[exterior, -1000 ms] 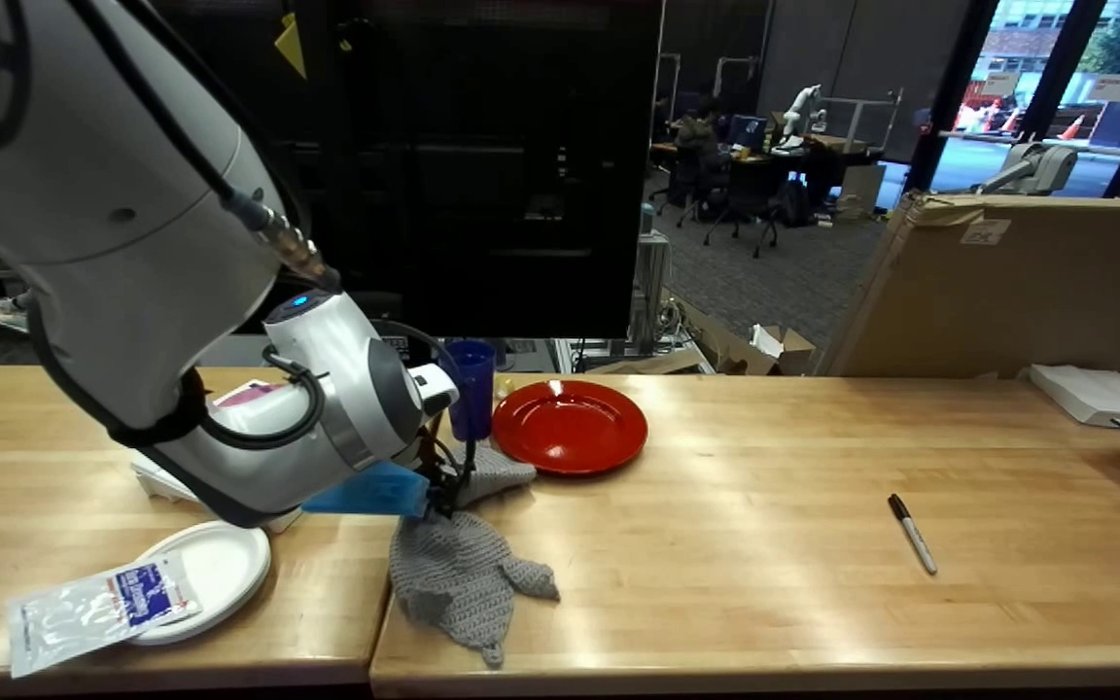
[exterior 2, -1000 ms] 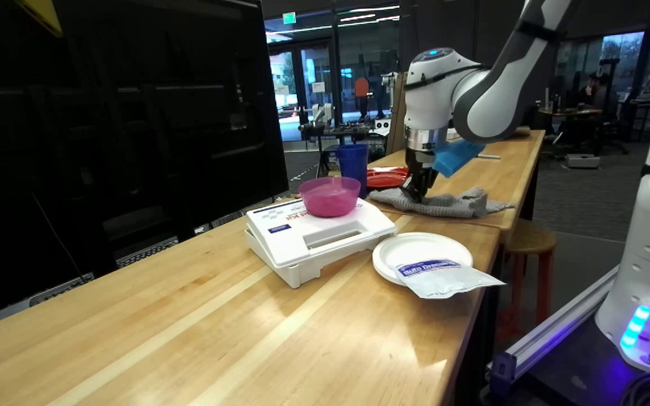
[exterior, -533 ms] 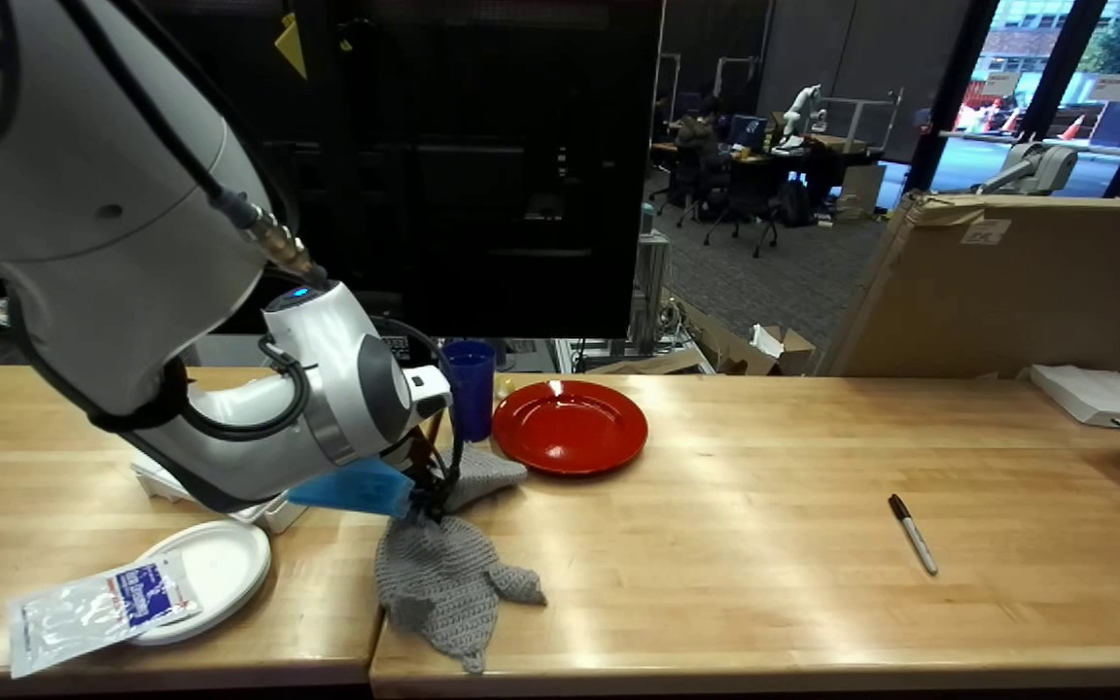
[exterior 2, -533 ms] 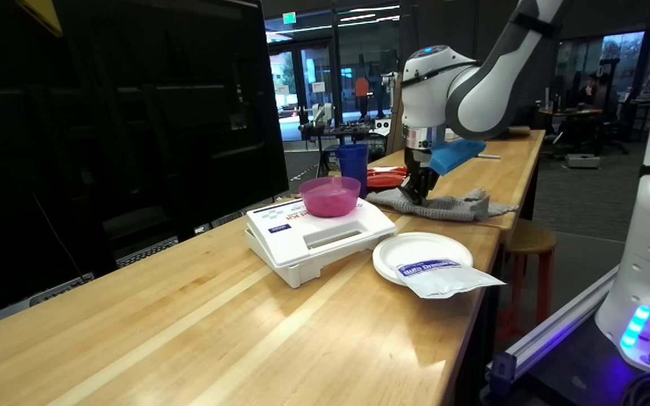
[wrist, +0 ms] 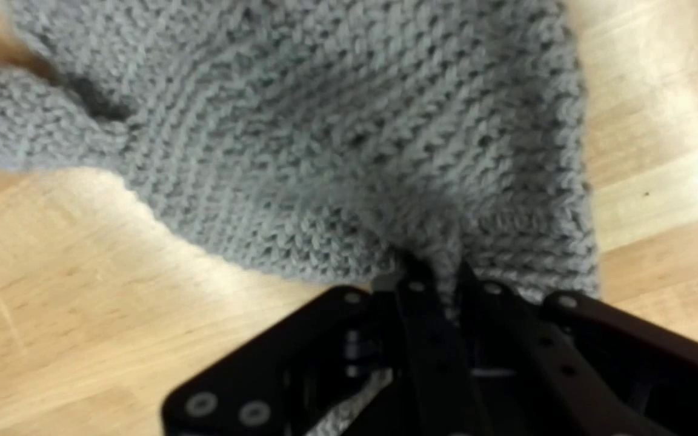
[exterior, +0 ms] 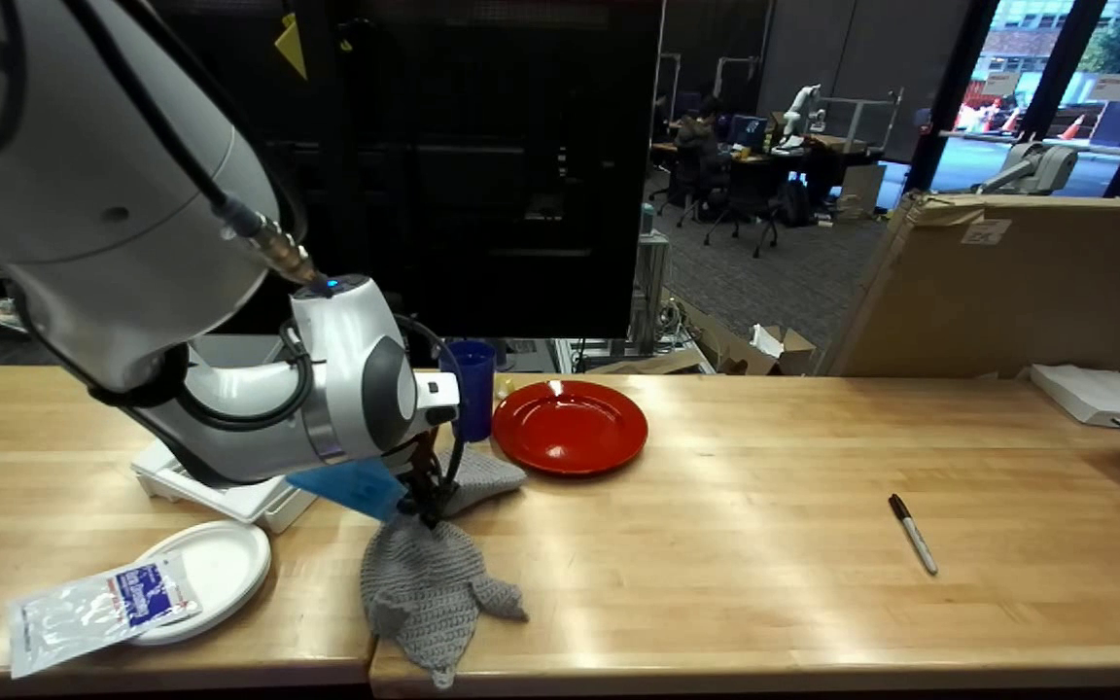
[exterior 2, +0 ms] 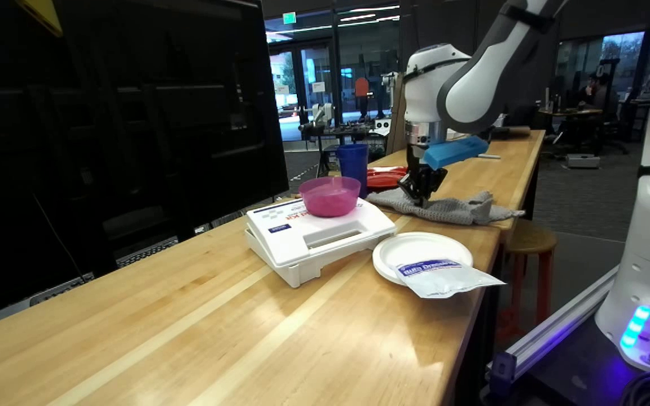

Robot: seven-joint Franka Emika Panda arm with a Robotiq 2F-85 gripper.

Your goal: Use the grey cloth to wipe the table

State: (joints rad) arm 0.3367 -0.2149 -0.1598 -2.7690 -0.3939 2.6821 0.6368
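The grey knitted cloth (exterior: 424, 583) lies bunched on the wooden table (exterior: 764, 593), over the seam between two table sections. One corner reaches the front edge. It also shows in an exterior view (exterior 2: 457, 210) and fills much of the wrist view (wrist: 325, 133). My black gripper (exterior: 427, 513) points down at the cloth, low over the table. In the wrist view the gripper (wrist: 440, 284) is shut on a pinched fold of the cloth. In an exterior view the gripper (exterior 2: 420, 197) touches the cloth's middle. Part of the cloth behind the fingers is hidden.
A red plate (exterior: 571, 428) and a blue cup (exterior: 472, 389) stand behind the cloth. A white kit box (exterior 2: 319, 242) bears a pink bowl (exterior 2: 330, 197). White plates (exterior 2: 421, 245) with a packet (exterior 2: 443, 279) lie near the front edge. A marker (exterior: 912, 535) lies farther right.
The gripper and the cloth have shifted left and slightly toward the front edge in an exterior view. The wrist has turned a little. The grip on the cloth is kept.
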